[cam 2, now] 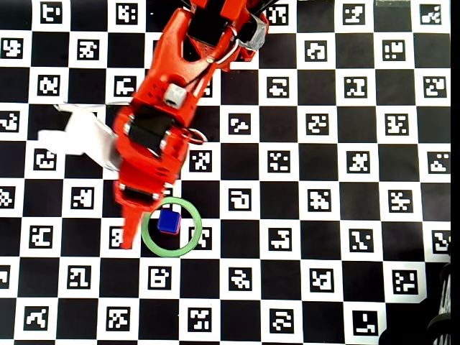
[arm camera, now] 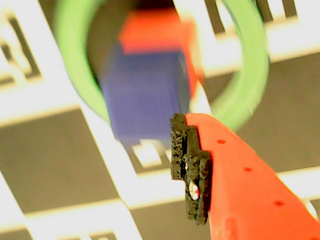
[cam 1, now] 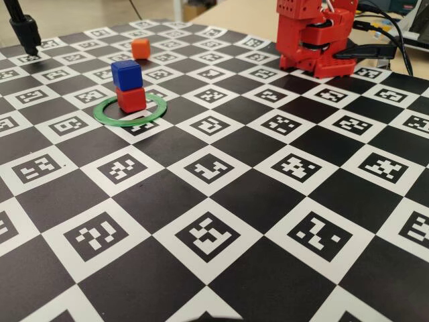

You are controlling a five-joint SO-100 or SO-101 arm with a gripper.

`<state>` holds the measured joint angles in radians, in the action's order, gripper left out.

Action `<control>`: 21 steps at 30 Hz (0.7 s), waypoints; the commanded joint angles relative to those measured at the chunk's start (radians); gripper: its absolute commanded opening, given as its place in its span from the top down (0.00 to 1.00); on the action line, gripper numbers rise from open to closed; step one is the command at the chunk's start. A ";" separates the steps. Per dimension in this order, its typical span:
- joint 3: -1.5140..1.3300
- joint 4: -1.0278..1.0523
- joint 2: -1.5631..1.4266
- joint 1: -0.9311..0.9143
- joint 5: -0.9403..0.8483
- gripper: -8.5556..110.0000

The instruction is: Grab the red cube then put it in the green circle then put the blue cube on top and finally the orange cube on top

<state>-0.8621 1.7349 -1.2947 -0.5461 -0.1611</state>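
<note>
The blue cube [cam 1: 126, 74] sits on the red cube [cam 1: 131, 99] inside the green circle [cam 1: 102, 115]. The orange cube [cam 1: 140, 47] stands alone farther back. From overhead, the blue cube [cam 2: 169, 221] shows inside the green circle [cam 2: 171, 254], hiding the red one. My gripper [cam 2: 144, 226] hangs open at the ring's left rim, holding nothing. The wrist view has one red finger with its black pad [arm camera: 189, 165] just in front of the blue cube [arm camera: 145, 95], the red cube [arm camera: 155, 32] under it and the green circle [arm camera: 250, 65] around both. The other finger is out of frame.
The table is a black-and-white marker checkerboard. The red arm's body [cam 1: 314, 37] and cables fill the back right in the fixed view. A black clamp [cam 1: 25, 30] stands at the back left. A white part mounted on the arm sticks out to its left from overhead.
</note>
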 commanded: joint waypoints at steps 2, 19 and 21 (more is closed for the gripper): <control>0.083 0.075 -0.115 -0.118 -0.032 0.44; 0.046 0.025 -0.040 -0.417 -0.143 0.44; 0.015 0.000 -0.032 -0.433 -0.143 0.44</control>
<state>-0.8636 1.7334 -1.2947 -0.9495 -0.3007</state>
